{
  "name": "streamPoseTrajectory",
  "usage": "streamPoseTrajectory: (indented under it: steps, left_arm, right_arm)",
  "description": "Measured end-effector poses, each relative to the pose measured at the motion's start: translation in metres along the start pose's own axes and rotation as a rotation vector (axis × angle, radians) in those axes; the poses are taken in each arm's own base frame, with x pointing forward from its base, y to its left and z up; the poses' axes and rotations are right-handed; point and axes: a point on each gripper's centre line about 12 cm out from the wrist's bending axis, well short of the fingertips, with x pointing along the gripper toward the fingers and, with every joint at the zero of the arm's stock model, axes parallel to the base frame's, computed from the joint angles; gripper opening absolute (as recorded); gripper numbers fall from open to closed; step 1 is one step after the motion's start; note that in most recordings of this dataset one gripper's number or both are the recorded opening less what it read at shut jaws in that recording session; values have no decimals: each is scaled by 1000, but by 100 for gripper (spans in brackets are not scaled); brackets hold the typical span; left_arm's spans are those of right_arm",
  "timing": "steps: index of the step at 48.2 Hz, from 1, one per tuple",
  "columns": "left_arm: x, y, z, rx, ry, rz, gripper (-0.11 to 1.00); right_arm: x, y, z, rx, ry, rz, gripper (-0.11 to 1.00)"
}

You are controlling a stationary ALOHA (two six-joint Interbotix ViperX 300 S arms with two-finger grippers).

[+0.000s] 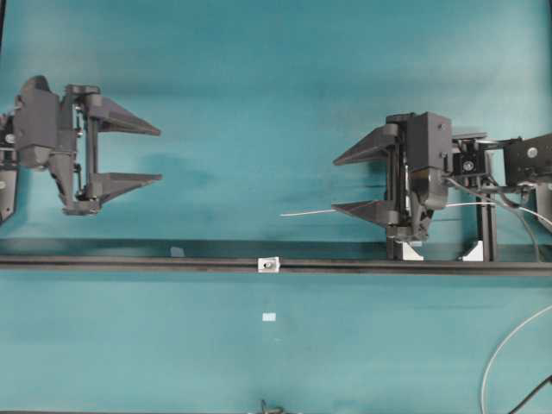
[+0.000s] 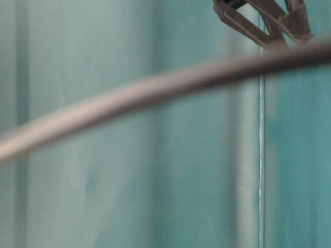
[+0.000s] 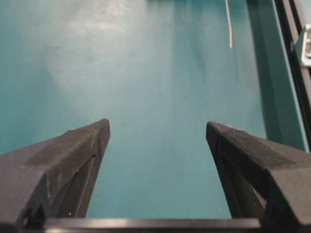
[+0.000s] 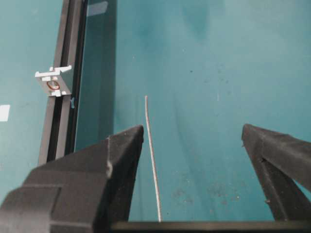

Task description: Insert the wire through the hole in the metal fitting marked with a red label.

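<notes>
On the teal table (image 1: 259,112), a black rail (image 1: 129,264) runs the full width, parallel to the near edge. The metal fitting (image 1: 269,264) sits on that rail, about mid-length; the hole (image 4: 53,85) shows as a dark round opening with a reddish ring in the right wrist view. A small white tag (image 1: 269,316) lies on the table between the rail and the near edge, just below the fitting.

Wire (image 1: 309,212) lies flat on the far side of the rail, right of centre, roughly parallel to it, free end pointing toward the table's left edge. Its other end runs under the right arm.

Right gripper (image 1: 335,184) hovers over the wire, jaws wide, holding nothing. From the right wrist camera the wire passes just inside the left-hand finger (image 4: 121,155); can't tell if it touches. Left gripper (image 1: 160,155) is near the left edge, jaws wide, empty, well apart from wire and fitting.

Clutter: black upright frame (image 1: 488,233) on white feet behind the right gripper, at the rail's right end. Pale curved cable (image 1: 509,345) at the near right corner. In the table-level view a blurred dark cable (image 2: 155,88) crosses the lens and blocks a diagonal band of it; fitting is not visible there.
</notes>
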Motion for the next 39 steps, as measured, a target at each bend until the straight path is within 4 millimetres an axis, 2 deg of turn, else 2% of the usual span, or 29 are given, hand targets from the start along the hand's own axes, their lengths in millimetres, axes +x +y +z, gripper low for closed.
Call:
streamPoseTrajectory:
  steps: [17,39]
  left_arm:
    - [13,0,-6,4,3,1,88]
    - [25,-1,-12,6,14,1,88]
  right_arm:
    - [14,-3,-13,32,36,-10,90]
    - [20,0,-21,31,66,-5,90]
